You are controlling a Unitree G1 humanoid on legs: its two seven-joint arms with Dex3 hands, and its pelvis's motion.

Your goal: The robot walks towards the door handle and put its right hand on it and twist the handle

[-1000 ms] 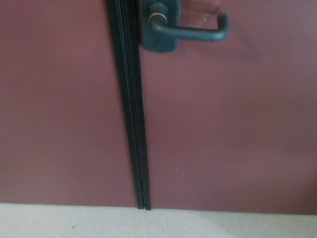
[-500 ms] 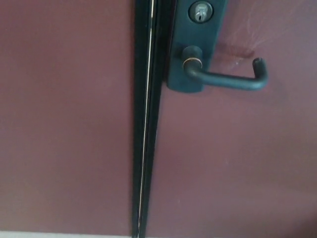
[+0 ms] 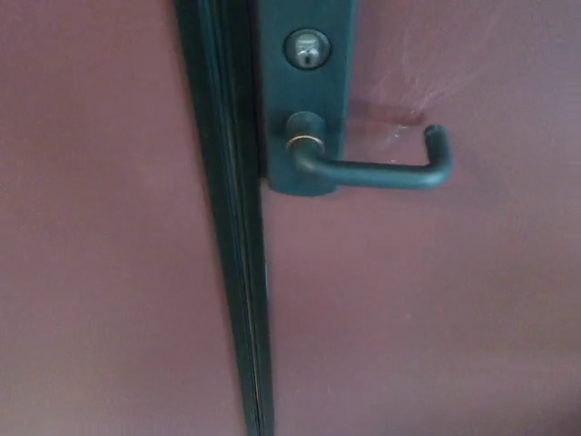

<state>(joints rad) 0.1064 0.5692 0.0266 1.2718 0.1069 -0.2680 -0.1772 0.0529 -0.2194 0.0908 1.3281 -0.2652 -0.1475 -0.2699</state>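
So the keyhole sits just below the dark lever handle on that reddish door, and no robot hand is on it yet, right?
Not quite. In the head view the keyhole sits above the lever handle, not below it, both on the same dark plate. The rest holds: the door is reddish, and no robot hand is in view.

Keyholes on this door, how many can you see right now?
1. The keyhole sits in the dark plate near the top of the view, directly above the door handle. Any lock higher up the door would be out of frame.
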